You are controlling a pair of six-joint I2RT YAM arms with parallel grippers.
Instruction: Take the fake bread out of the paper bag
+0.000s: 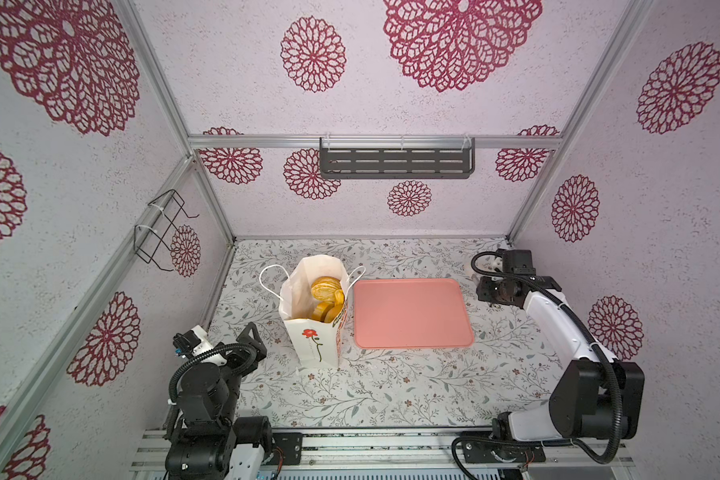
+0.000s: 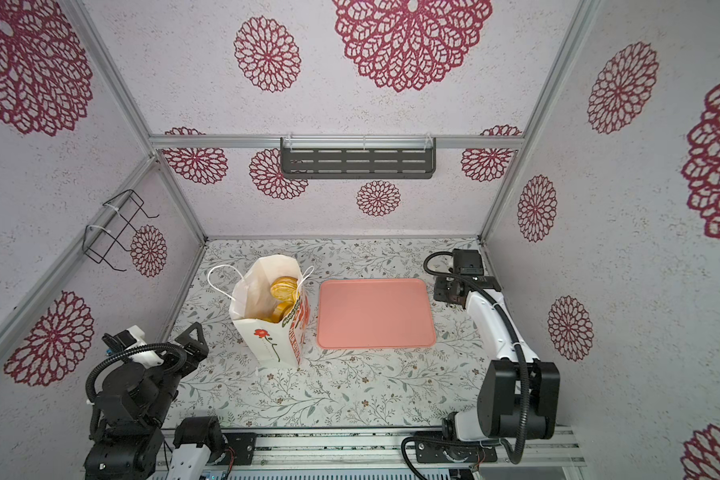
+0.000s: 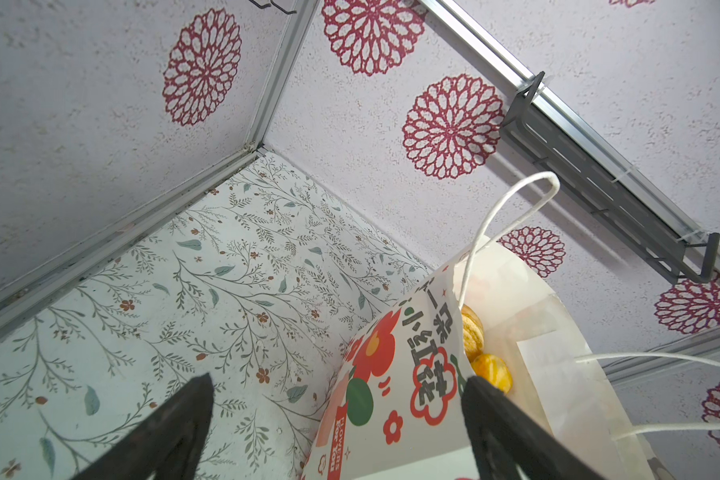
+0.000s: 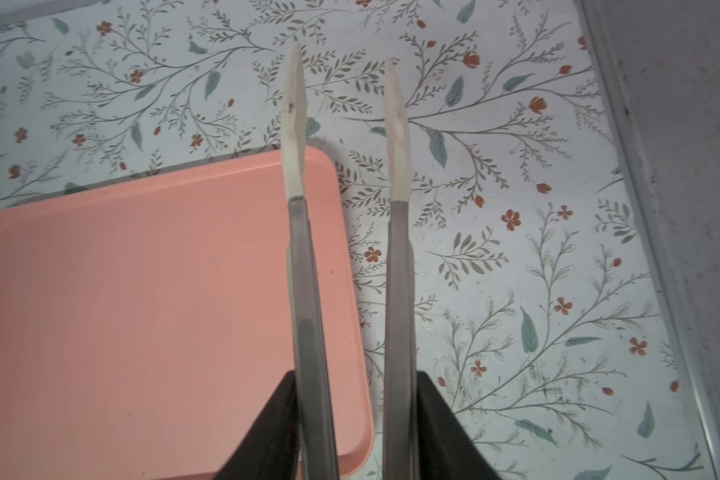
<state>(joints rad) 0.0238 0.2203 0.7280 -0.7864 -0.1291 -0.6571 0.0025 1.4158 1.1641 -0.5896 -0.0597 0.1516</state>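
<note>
Your flowered table (image 1: 391, 386) fills the lower middle of both top views. The left arm (image 1: 208, 386) sits folded in the lower left corner. The right arm (image 1: 558, 324) stretches from the lower right up the right side of the frame.

The pink tray (image 1: 410, 313) (image 2: 375, 313) lies flat near the centre of the table. In the right wrist view, one rounded corner of it (image 4: 142, 311) fills the lower left of the frame.

Just left of the tray, the paper bag (image 1: 312, 345) (image 2: 267, 345) stands upright with its mouth open. Its narrow side with the red rose faces the bottom of the frame. In the left wrist view the bag's printed side (image 3: 391, 395) rises from the lower right.

Your left gripper (image 1: 255, 340) (image 2: 194, 336) (image 3: 337, 378) hangs near the bag's lower left, apart from it. It is released, with its black fingers spread wide and nothing between them.

Your right gripper (image 1: 486, 291) (image 4: 355, 376) is just right of the tray's upper right corner, pointing down at the table. It is clenched on a pair of tongs (image 4: 304, 270), with its black fingers pressing the outsides of the two arms. The pale tips of the tongs stand apart over the tray corner and the table beside it, and they carry nothing.

The fake bread (image 1: 324, 291) (image 2: 284, 289) (image 3: 489, 370) is inside the bag. You see a ridged golden bun on top and flatter yellow-orange pieces below. How many lie deeper down you cannot tell.

The white cord handles (image 1: 269, 276) (image 3: 512, 199) loop out from the bag's rim.
</note>
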